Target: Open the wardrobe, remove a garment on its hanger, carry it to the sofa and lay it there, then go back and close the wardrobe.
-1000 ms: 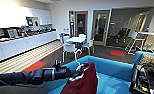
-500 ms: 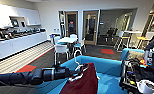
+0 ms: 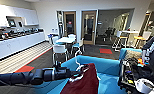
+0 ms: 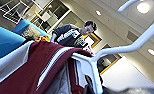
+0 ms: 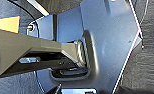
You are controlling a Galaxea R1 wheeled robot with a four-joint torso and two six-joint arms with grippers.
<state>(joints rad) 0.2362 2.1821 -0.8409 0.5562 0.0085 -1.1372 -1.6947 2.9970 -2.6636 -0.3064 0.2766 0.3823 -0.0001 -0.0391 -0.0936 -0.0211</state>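
We've swung right since half a second ago; doors and white table with chairs (image 3: 65,40) now sit nearer centre; our left end effector (image 3: 76,72) stays pinched on the thin white hanger (image 3: 79,65); dark red varsity jacket (image 3: 84,82) hangs over the bright blue sofa (image 3: 103,65); right end effector: can't tell.

The garment (image 3: 83,81) is a dark red jacket with white stripes. It hangs from the hanger (image 3: 79,65), a thin white one with a curved hook that sticks up above the collar. Jacket and hanger are held up over the seat of the sofa (image 3: 105,67), which is big, bright blue and low-backed.
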